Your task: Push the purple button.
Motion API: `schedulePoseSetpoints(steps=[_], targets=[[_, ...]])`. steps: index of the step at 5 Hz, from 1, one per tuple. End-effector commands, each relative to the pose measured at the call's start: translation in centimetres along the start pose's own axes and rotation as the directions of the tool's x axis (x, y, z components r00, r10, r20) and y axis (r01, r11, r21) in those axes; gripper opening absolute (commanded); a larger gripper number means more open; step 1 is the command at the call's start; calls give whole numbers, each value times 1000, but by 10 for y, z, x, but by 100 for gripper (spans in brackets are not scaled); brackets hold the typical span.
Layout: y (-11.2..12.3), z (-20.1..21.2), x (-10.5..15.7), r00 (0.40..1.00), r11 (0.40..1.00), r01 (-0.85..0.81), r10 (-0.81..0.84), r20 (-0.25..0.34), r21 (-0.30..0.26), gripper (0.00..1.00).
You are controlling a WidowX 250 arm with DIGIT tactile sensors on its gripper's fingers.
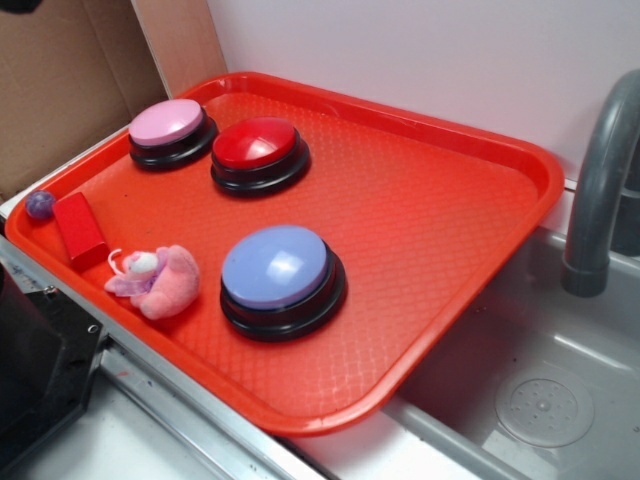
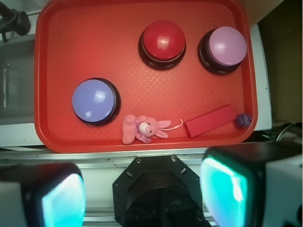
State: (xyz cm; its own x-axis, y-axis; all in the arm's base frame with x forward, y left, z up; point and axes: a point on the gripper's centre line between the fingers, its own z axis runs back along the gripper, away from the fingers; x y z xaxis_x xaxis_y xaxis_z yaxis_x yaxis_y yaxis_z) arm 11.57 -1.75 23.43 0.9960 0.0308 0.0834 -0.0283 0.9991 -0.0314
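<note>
Two cameras on one tray: a side view from outside, and a wrist view from above.

The exterior camera stands off the long edge of the red textured plastic tray (image 1: 420, 200), looking down at a slant toward the pale wall, close enough that the tray nearly fills the frame, with the grey sink (image 1: 540, 400) and its grey faucet (image 1: 600, 170) at right. The wrist camera looks almost straight down from high above, its lower frame filled by the gripper (image 2: 142, 194) and its two blurred fingers (image 2: 222, 189). Both views share the whole tray, seen from different angles: the large round periwinkle-topped button on a black base (image 1: 278, 268) (image 2: 93, 100) lies nearest the exterior camera, but at the left in the wrist view.
</note>
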Motion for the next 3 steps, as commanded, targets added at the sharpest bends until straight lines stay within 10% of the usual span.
schedulePoseSetpoints(steps=[1,3], targets=[[0,0,0,1000,1000,0,0,0,0,100],[-53,-86,39,875,874,483,-484,8,54,100]])
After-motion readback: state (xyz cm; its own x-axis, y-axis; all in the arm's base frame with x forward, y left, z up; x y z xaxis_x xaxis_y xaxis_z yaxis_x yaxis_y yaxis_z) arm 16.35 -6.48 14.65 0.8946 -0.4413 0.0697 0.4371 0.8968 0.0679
